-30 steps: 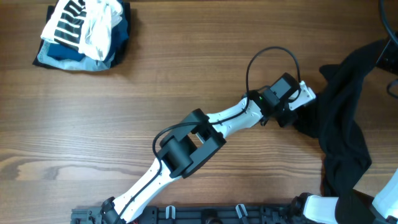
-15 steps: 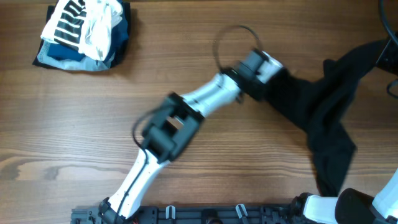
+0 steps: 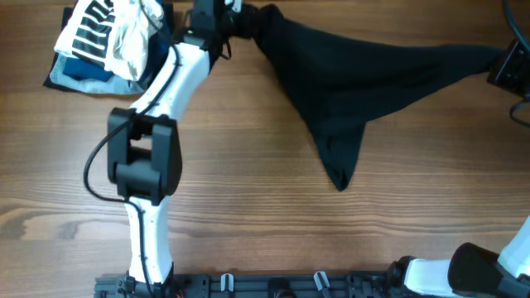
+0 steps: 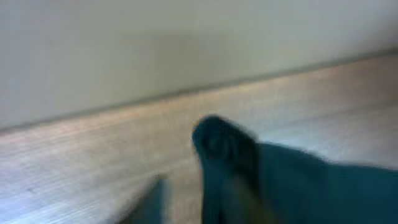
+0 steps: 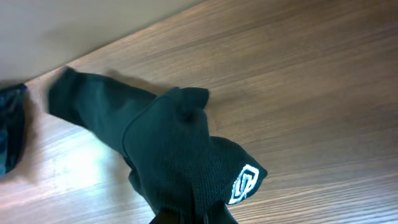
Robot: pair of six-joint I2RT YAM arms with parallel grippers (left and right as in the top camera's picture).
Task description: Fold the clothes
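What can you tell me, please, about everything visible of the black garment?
The black garment is soft, dark, mesh-like fabric with a small white logo. It is stretched across the far side of the wooden table, one end bunched at the left gripper, which is partly open, the other reaching the right edge; a pointed flap trails toward the near side.

- Table [image 3: 248, 232]: brown wood-grain top, grain running left to right, filling the overhead view.
- Stack of garments [image 3: 112, 45]: lies on the wood at the far left corner, with striped black-and-white and white pieces on top and blue beneath.
- Black garment [image 3: 348, 74]: stretched along the far side from near the stack to the right edge, with 1 pointed flap reaching toward the table's middle. How much rests on the wood cannot be told.
- Light logo [image 5: 244, 182]: printed on the black garment, seen in the right wrist view.
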